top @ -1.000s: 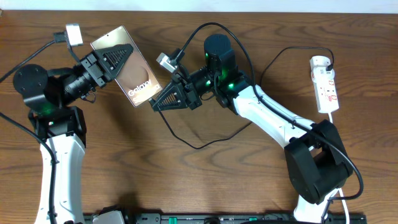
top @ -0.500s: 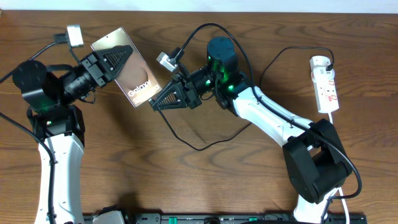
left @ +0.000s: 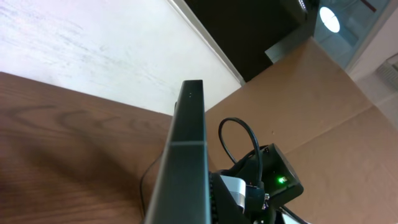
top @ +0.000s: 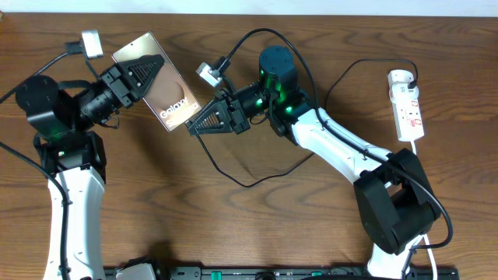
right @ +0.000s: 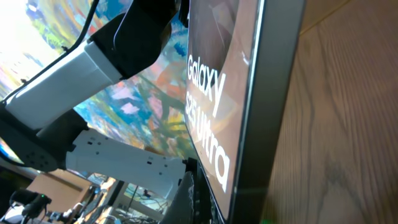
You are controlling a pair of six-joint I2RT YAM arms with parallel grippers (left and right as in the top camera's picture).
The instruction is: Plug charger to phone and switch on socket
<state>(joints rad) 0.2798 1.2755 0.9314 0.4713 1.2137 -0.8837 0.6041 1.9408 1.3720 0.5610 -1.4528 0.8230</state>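
Note:
The phone [top: 176,102], gold-bronze with white "Galaxy" lettering, is held tilted above the table at the upper left. My left gripper [top: 150,75] is shut on its upper part. The left wrist view shows its dark edge [left: 186,155]; the right wrist view shows its lettered front [right: 217,93] very close. My right gripper [top: 193,129] is shut on the plug end of the charger, right at the phone's lower edge. The plug tip itself is hidden. The thin black charger cable [top: 241,180] loops down over the table and runs right to the socket [top: 408,109], a white power strip at the far right.
The right arm's white links [top: 342,148] cross the middle of the table. Its black wrist with a green light also shows in the left wrist view [left: 277,180]. The left arm's base [top: 74,152] stands at the left edge.
My right gripper has stayed almost still at the phone's lower edge. The left gripper and phone have barely moved.

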